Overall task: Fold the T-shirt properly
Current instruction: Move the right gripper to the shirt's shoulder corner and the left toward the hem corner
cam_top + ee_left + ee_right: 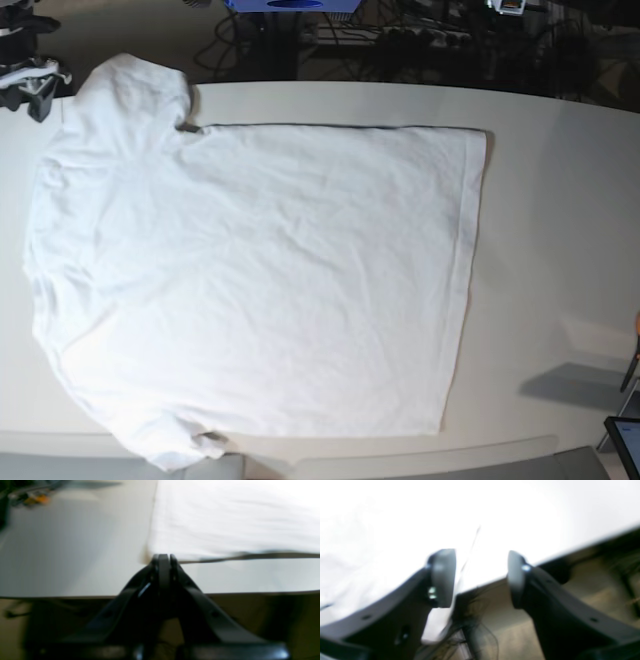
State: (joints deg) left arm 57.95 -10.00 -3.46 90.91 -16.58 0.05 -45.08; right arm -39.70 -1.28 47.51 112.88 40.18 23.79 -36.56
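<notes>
Right fingers (pixel 443 577) apart; T-shirt (pixel 260 290) flat, hem toward view's right.

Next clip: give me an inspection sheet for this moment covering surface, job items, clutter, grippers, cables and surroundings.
Surface: off-white table, mostly bare to the right of the shirt.
Job's things: T-shirt spread flat, unfolded, wrinkled; one sleeve hangs over the near edge.
Clutter: dark and orange items at the near right corner, only partly in view.
Grippers: left gripper shut, in the air beyond the table, clear of the shirt; right gripper open, empty, at the table edge.
Cables: tangle behind the table.
Surroundings: dark floor, blue object beyond the table.
</notes>
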